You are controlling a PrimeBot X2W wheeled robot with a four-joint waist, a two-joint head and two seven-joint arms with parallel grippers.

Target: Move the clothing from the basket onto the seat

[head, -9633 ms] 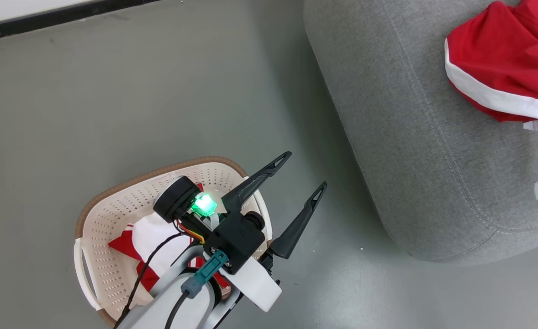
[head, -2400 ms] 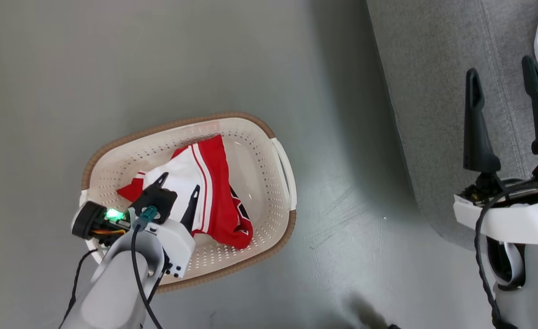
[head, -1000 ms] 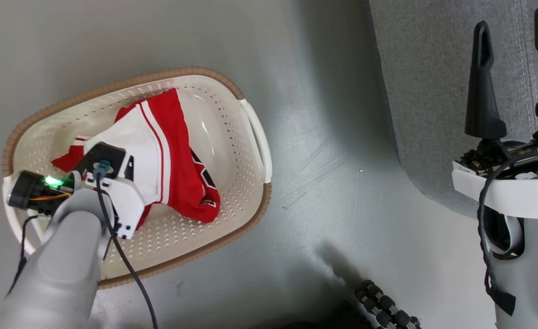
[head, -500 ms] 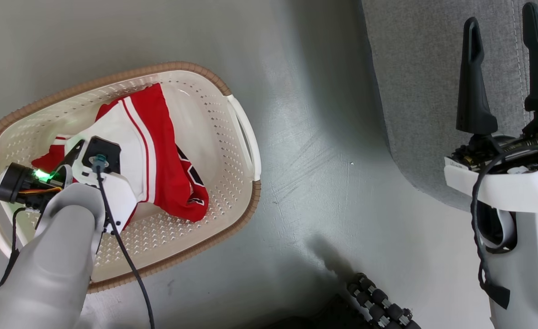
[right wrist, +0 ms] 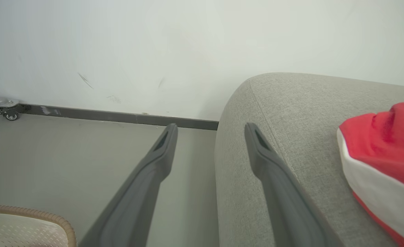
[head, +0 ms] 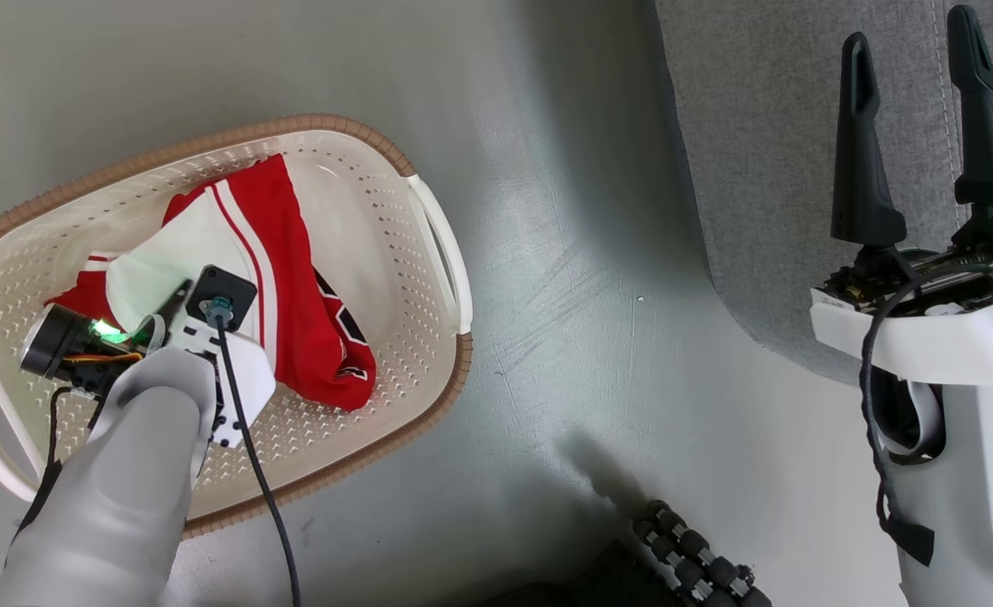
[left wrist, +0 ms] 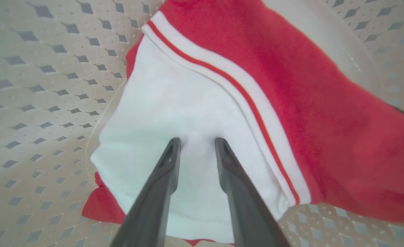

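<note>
The cream basket (head: 429,396) stands on the floor at the left, holding a red-and-white garment of the clothing (head: 294,253). My left gripper (left wrist: 197,140) reaches down into the basket (left wrist: 34,68). Its jaws are drawn in on a fold of the white panel of that garment (left wrist: 174,103), tips pressed into the cloth. My right gripper (head: 909,25) stands open and empty over the edge of the grey seat (head: 758,169). On the seat (right wrist: 291,103), right of that open gripper (right wrist: 211,127), lies another red garment with a white band (right wrist: 387,144).
Grey floor (head: 581,278) separates the basket from the seat. A black ribbed part (head: 699,556) shows at the bottom edge. A white wall with a dark baseboard (right wrist: 85,113) and a small caster (right wrist: 10,116) lie beyond the seat.
My left jaws have narrowed from wide open onto the white cloth. The head camera has shifted a little, so the basket sits differently in that view. The right gripper stays open.
</note>
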